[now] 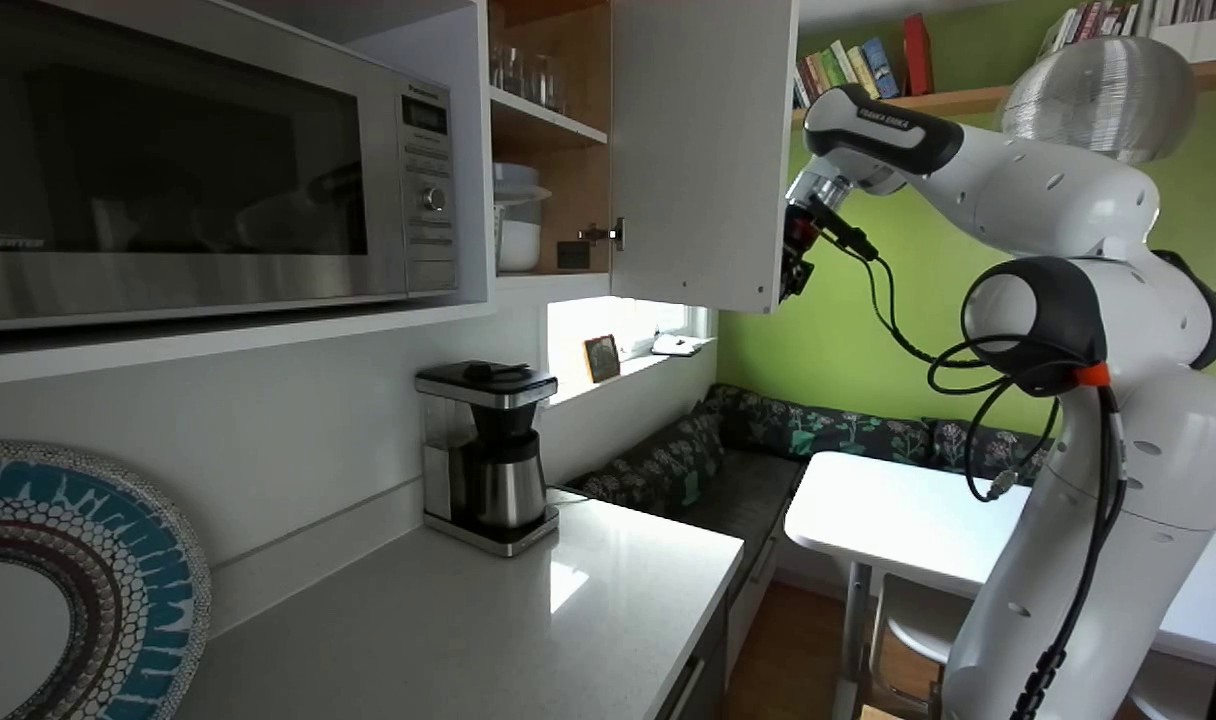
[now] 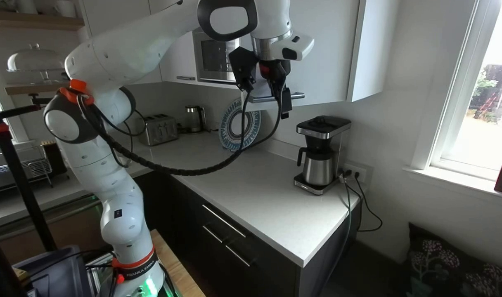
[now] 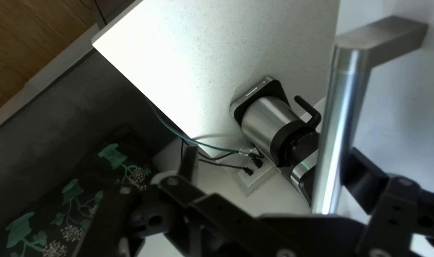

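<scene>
My gripper [image 3: 276, 167] is open, its two black fingers wide apart in the wrist view. A metal bar handle [image 3: 340, 132] runs between them, close to or touching the right finger; contact is hard to tell. The left finger stands well away from it. The handle [image 2: 299, 96] is on the outer face of a white cabinet door [image 2: 321, 49]. In an exterior view the door [image 1: 703, 150] stands open, and the gripper [image 1: 796, 265] is at its free edge, partly hidden behind it. Inside the cabinet are glasses [image 1: 528, 78] and white bowls [image 1: 518, 245].
A coffee maker [image 1: 488, 460] stands on the counter [image 1: 418, 620] below the door. A microwave [image 1: 428, 200] sits beside the cabinet. A patterned plate [image 2: 223, 128] leans on the wall. A white table [image 1: 908, 510] and bench [image 1: 743, 480] are beyond. The arm's cable [image 2: 185, 171] hangs in a loop.
</scene>
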